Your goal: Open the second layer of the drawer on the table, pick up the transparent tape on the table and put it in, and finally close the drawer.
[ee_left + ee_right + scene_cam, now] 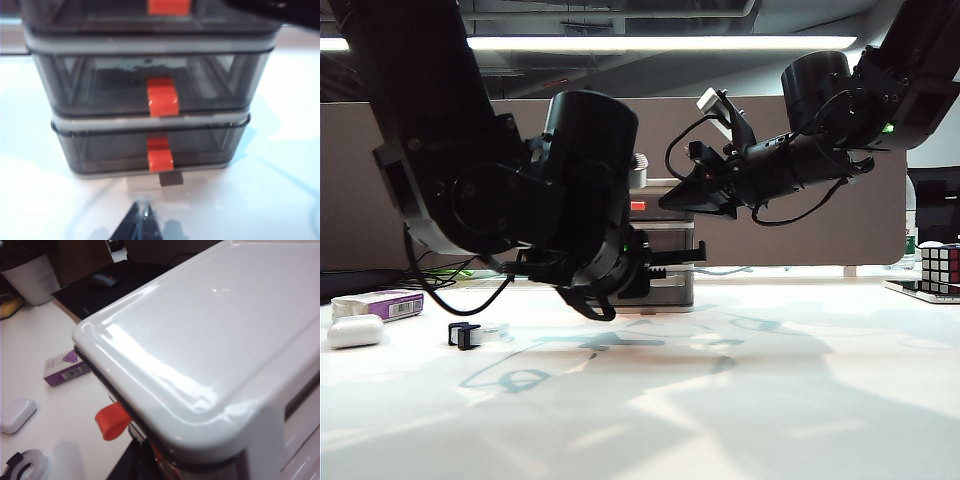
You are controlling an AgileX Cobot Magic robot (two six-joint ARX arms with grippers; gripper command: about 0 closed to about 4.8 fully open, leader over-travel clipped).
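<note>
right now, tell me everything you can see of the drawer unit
The drawer is a three-tier unit with a glossy pale grey frame and smoky translucent drawers, each with a small red tab. It stands upright on the white table by the brown partition; all three look closed. The left gripper, shut, hovers before the lowest tab; the right gripper sits over its top.

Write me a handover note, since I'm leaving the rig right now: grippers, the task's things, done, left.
Left gripper: shut, empty, on the table before the drawer.
Right gripper: at the drawer's top, jaws not visible.
Second layer: looks closed, red tab untouched.
Transparent tape: on the table, left of the drawer.
Done: nothing.
Left: open, load tape, close.
</note>
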